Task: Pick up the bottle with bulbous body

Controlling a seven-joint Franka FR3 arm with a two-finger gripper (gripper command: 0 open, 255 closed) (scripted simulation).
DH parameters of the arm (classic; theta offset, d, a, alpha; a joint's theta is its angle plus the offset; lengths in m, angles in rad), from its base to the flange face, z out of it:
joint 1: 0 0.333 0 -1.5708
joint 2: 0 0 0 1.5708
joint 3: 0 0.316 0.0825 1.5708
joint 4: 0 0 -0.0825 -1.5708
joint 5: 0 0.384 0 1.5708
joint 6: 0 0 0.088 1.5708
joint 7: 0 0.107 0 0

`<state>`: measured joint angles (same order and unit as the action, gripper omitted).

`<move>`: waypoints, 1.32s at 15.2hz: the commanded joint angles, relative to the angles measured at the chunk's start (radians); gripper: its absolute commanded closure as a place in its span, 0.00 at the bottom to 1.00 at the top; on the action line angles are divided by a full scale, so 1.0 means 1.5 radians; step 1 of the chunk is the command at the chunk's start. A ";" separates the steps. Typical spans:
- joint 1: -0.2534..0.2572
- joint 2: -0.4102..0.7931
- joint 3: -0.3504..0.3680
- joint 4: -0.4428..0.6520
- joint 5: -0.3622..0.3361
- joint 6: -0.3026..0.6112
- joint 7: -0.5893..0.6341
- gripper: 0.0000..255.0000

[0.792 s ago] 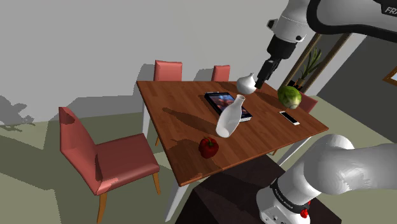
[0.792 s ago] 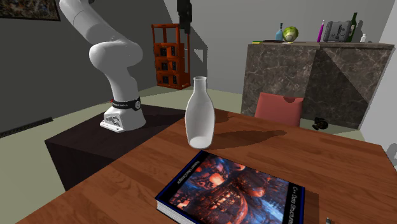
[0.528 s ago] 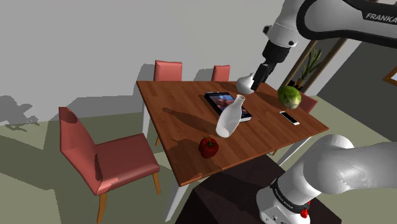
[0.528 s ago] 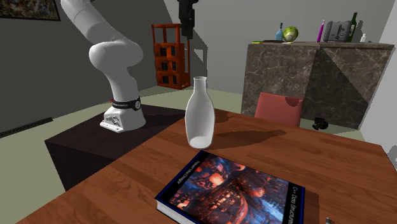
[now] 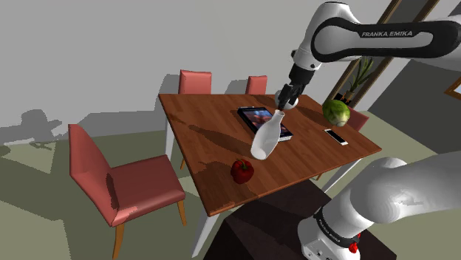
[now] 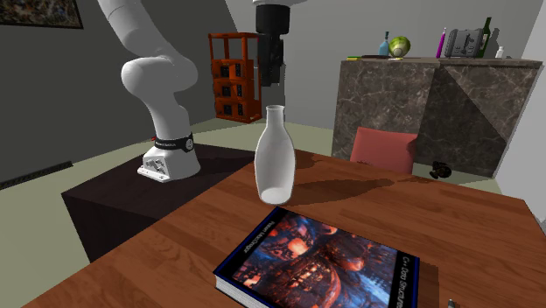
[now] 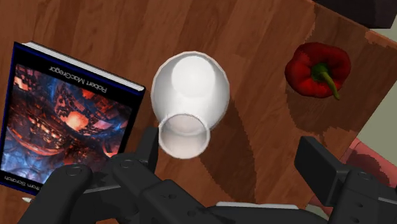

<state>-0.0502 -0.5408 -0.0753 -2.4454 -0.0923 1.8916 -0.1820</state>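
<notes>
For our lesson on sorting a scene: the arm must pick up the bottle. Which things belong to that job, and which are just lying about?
Belong: white bottle, on the table; gripper above it, fingers open.
Lying about: book, red pepper, round green fruit, phone, red chairs.

You see the black gripper [image 6: 272, 79] hanging above the mouth of the white bottle [image 6: 275, 157], apart from it. The bottle stands upright on the wooden table [image 6: 420, 219], just beyond a book [image 6: 319, 262] that lies flat, its cover fiery. Behind are a red chair [image 6: 383, 149], a red-brown shelf rack [image 6: 234, 77], and the arm's base [image 6: 166, 162] on its dark stand [image 6: 105, 210].
</notes>
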 commanded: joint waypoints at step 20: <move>-0.016 0.122 -0.042 -0.039 0.013 0.151 -0.014 1.00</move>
<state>-0.0738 -0.3583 -0.1385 -2.5035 -0.0725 2.1188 -0.2033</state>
